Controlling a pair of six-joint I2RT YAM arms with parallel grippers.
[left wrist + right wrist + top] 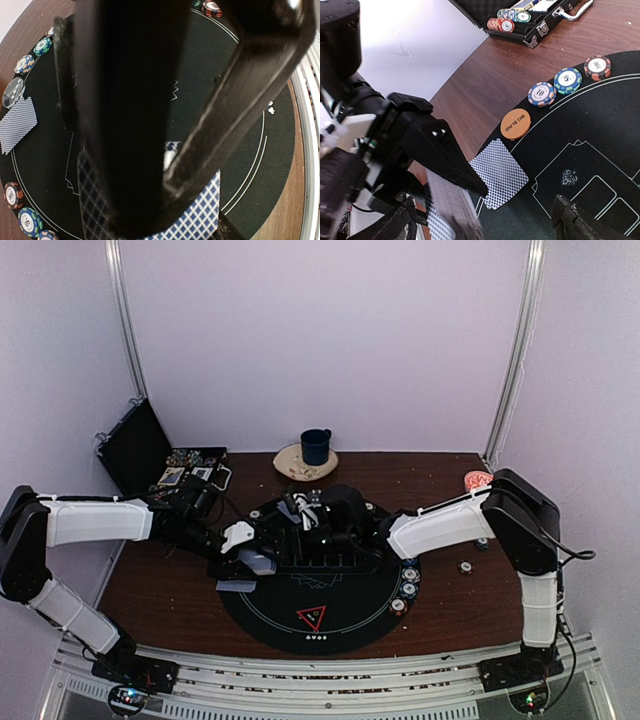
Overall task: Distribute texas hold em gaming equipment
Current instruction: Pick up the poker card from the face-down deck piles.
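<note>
An open black case (135,450) at the surface's (450,590) far left holds poker chips (506,24). A dark mug (316,446) stands behind the round mat (350,625). Over the mat, the left fingers (235,100) pinch a stack of playing cards (200,222). The right fingers (577,222) are spread wide close by.

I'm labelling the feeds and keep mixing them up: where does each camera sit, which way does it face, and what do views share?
Top external: above and behind the bases, looking down on the table; left arm and right arm both show.
Left wrist: on the left arm, looking down at the black mat; left jaws fill it, shut on checker-backed cards.
Right wrist: low over the mat, facing the open case; one finger of the right jaws shows.
Shared: the mat, in all three.
</note>
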